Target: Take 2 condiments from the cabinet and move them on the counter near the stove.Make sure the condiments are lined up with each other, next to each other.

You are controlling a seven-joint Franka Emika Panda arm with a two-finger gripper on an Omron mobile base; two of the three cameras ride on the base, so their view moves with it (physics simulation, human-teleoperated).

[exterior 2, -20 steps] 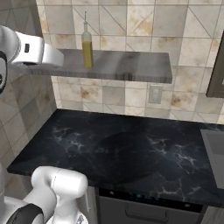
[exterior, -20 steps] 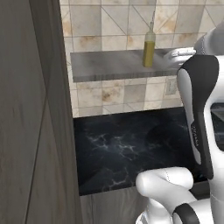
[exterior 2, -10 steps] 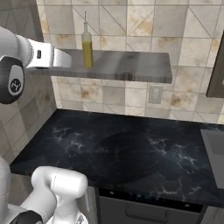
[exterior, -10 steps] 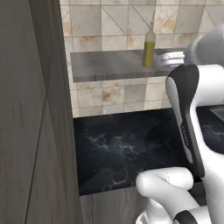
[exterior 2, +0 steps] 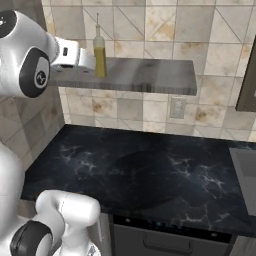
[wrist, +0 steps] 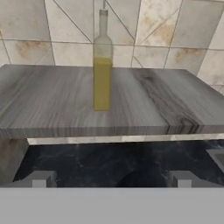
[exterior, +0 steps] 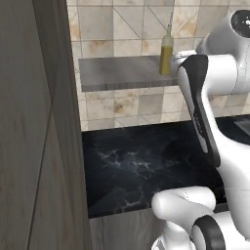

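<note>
tool: jaws spread wide, holding nothing, level with the shelf edge, facing the bottle | oil bottle: upright on the grey wooden shelf, near the tiled wall | table: black veined stone, below the shelf
</note>
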